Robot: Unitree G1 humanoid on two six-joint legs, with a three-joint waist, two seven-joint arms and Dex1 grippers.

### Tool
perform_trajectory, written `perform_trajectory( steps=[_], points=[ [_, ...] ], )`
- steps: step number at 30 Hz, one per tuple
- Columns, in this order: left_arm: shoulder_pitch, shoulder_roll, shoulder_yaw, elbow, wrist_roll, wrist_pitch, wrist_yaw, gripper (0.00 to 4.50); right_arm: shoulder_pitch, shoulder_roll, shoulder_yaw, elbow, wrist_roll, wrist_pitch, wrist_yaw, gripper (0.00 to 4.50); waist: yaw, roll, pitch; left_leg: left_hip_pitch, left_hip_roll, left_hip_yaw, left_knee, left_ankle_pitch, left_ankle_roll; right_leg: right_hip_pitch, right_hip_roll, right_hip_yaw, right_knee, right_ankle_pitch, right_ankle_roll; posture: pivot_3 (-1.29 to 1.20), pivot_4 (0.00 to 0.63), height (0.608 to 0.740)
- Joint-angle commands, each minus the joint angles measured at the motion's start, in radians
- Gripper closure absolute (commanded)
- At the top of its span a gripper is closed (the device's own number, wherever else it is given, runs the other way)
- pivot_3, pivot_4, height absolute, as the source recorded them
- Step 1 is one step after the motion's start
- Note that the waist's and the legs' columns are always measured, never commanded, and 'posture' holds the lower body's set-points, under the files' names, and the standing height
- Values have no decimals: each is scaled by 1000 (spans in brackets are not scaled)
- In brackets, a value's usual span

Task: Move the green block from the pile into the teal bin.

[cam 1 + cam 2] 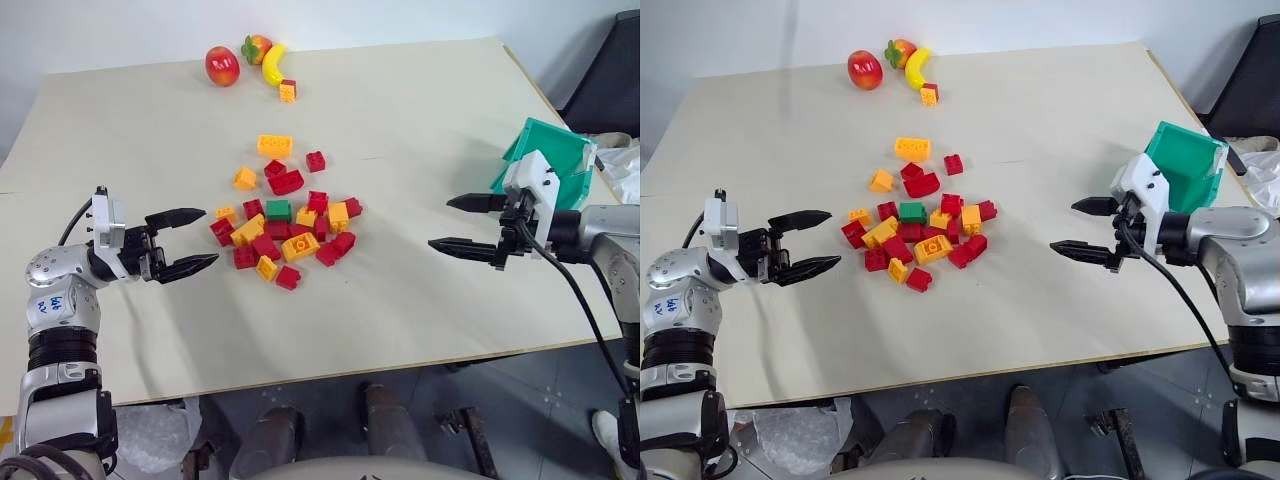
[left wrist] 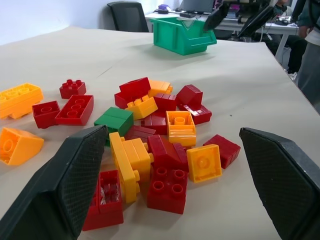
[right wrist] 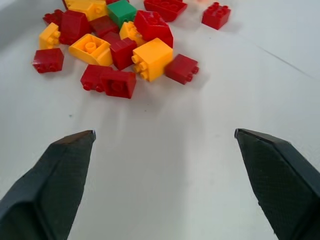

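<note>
lying green block [image 1: 278,210] amid pile [image 1: 285,235]

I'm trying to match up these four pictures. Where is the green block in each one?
Left eye view: green block, in the middle of the pile, between both grippers.
Right eye view: same place.
Left wrist view: among red and orange bricks, teal bin beyond.
Right wrist view: at the pile's far side.
Shared landmark: the pile.
</note>
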Motion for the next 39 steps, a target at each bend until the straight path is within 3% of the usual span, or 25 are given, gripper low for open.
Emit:
perform_trajectory(
  steps=[1, 7, 12, 16, 22, 27, 39],
  points=[
    [-8, 22, 24, -27, -15, 0, -5, 0, -26, -24, -21, -63, 29, 24, 0, 15, 0, 0, 0, 0, 0, 0, 0, 0, 0, 0, 0, 0, 0, 0, 0, 0, 150, 740],
    [-2, 20, 28, -40, -17, 4, 1, 0, -174, 81, 95, -101, 3, 119, -110, 15, -5, 0, 0, 0, 1, 1, 0, 0, 0, 0, 0, 1, 0, 0, 0, 0, 150, 740],
    [-7, 12, 26, -41, -16, 5, 6, 0, -368, 293, 276, 55, -111, 130, -218, 15, -4, 0, 0, 1, 5, 2, 0, -1, -3, 0, 0, 0, 0, 1, -2, 0, 150, 740],
    [-10, 8, 26, -40, -14, 0, 8, 0, -524, 500, 372, 296, -200, 64, -283, 15, -6, 0, 0, 0, 3, 1, 0, 0, -2, -1, 2, 0, 0, 1, -2, 0, 150, 740],
    [21, 3, 35, -75, -22, -3, 14, 0, -674, 762, 399, 689, -278, -46, -326, 15, -16, 0, 0, 0, 3, -2, 0, 0, -2, -1, 4, -2, 1, 1, -3, 0, 150, 740],
    [68, 2, 44, -145, -36, 13, 29, 0, -721, 875, 442, 910, -370, -157, -319, 15, -34, 0, 0, 0, 2, -4, 0, -1, -2, -1, 3, -6, 3, 1, -5, 0, 150, 740],
    [110, 15, 67, -209, -45, 40, 52, 0, -825, 978, 366, 1222, -479, -352, -445, 15, -63, 1, 0, 4, 4, -3, 0, -1, -4, -1, 3, -6, 9, 0, -9, 0, 150, 740]
  ],
)
